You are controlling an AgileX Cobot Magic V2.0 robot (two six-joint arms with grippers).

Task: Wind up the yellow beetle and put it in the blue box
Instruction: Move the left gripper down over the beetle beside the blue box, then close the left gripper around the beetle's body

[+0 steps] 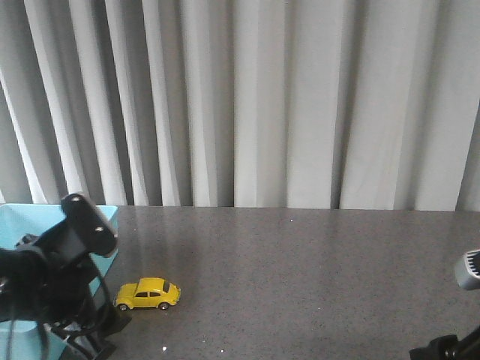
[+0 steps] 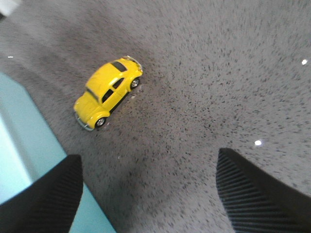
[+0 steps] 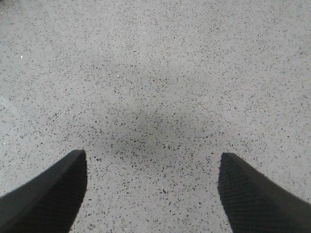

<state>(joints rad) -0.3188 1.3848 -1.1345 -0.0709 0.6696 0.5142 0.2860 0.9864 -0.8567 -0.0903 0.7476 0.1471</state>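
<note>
At the front view's lower left the blue box (image 1: 19, 225) is sitting beside the left gripper (image 2: 148, 194), jaws spread and empty, with the yellow beetle (image 1: 148, 293) just right, risking rolling away if nudged, while the right gripper (image 3: 153, 194) is hovering open, empty.

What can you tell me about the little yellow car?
The yellow beetle is a small glossy toy car with a rounded body, dark windows, silver bumpers and black wheels with silver hubs. It stands upright on all its wheels on the grey speckled table, just right of the blue box, not touching it. No claw is touching it.
</note>
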